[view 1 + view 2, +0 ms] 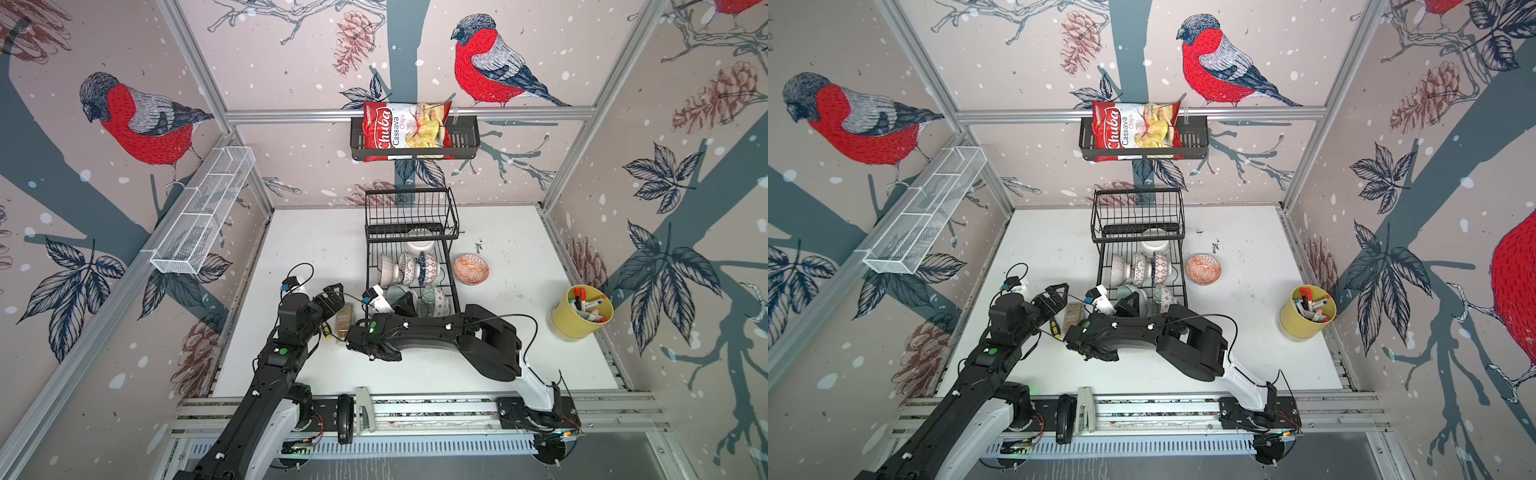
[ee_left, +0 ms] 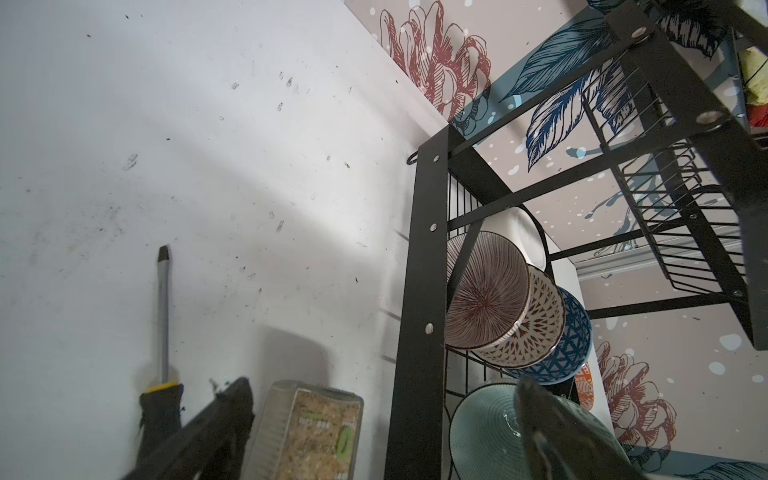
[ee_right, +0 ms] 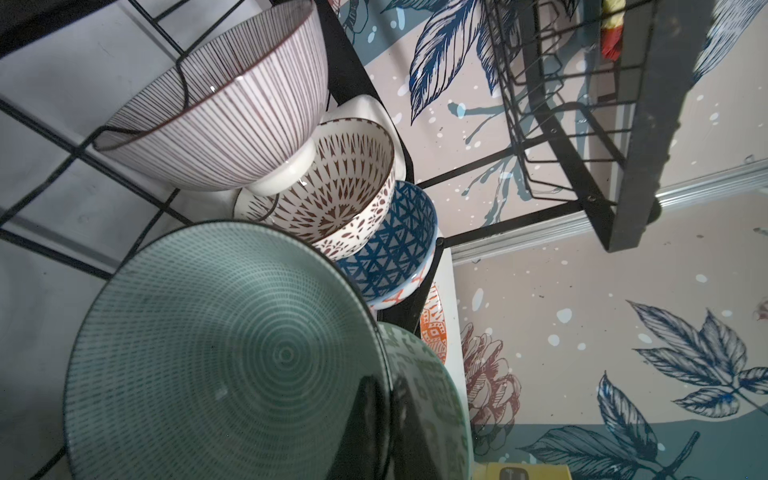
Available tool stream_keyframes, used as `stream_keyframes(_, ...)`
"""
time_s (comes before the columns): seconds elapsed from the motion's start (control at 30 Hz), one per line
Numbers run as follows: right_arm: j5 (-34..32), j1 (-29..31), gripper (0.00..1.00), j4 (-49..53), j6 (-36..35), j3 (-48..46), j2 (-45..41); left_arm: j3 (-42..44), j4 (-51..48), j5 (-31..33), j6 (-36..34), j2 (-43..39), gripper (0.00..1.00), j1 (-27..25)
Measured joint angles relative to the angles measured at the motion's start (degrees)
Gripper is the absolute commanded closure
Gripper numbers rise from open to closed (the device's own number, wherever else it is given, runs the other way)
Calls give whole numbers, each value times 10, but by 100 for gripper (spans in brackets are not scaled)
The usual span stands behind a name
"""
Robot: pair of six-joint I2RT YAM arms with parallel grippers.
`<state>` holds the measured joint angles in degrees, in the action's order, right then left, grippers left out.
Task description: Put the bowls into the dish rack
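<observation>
Right gripper (image 3: 388,428) — teal bowl (image 3: 216,353) rim, crowded rack (image 1: 409,227)

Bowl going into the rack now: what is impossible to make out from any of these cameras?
How the teal bowl seats in the dish rack: the right tool covers it in both top views; the bowl fills the right wrist view.
The white bowl: mostly under the upper basket in both top views.
The packet label: blurred in the left wrist view, cut by its edge.

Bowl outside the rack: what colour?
Round orange-red ceramic bowl, white diamond pattern; best in a top view.
</observation>
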<state>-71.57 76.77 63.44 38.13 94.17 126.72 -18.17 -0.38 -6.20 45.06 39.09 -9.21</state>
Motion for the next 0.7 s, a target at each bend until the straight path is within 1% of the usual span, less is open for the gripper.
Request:
stream_keyframes(0.17,32,-10,100,14,20,10,-10,0,0,0,-1,4,3,0)
stream_keyframes(0.47,50,-24,100,55,62,24,-9,-5,0,0,-8,17,3,0)
stream_keyframes(0.7,75,-36,100,97,50,41,-18,-21,2,1,-17,34,3,0)
